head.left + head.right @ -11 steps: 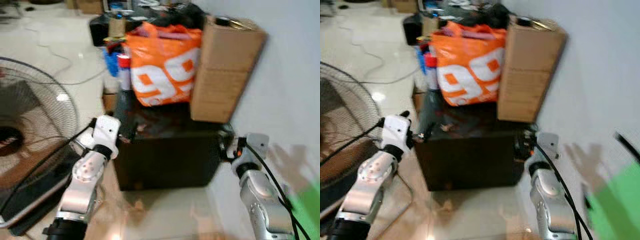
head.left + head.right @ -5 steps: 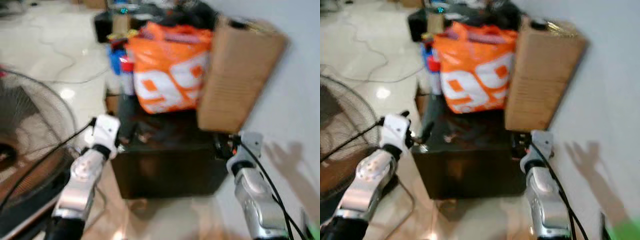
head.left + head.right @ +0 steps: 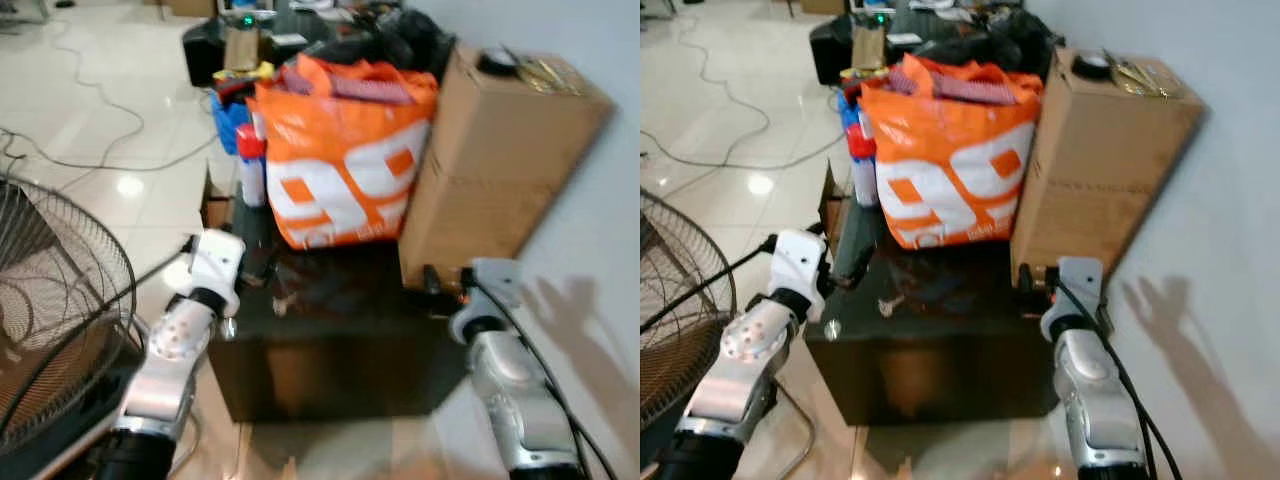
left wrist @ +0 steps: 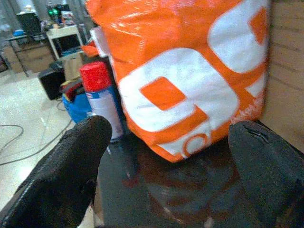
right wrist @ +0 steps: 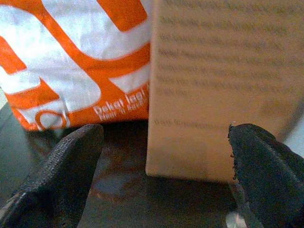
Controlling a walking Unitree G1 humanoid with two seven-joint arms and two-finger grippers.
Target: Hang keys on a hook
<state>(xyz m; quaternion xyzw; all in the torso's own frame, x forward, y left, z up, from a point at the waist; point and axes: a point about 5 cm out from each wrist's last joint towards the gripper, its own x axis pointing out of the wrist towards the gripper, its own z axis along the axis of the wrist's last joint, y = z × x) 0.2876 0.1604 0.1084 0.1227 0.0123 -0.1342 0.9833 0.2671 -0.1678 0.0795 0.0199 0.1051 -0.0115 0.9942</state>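
Observation:
A gold-coloured metallic thing lies on top of the cardboard box, beside a black round thing. A small pale item lies on the dark glossy cabinet top; what it is I cannot tell. My left gripper is open at the cabinet's left edge, facing the orange bag and a red-capped spray can. My right gripper is open at the right edge, in front of the box. Both are empty, with the fingers wide apart.
A standing fan's wire cage is close on my left. Cables trail over the shiny floor. More bags, bottles and dark gear crowd behind the orange bag. A pale wall runs along the right.
The camera has moved toward the cabinet and the picture is sharper. Both grippers stay at the cabinet's two front corners, still open.

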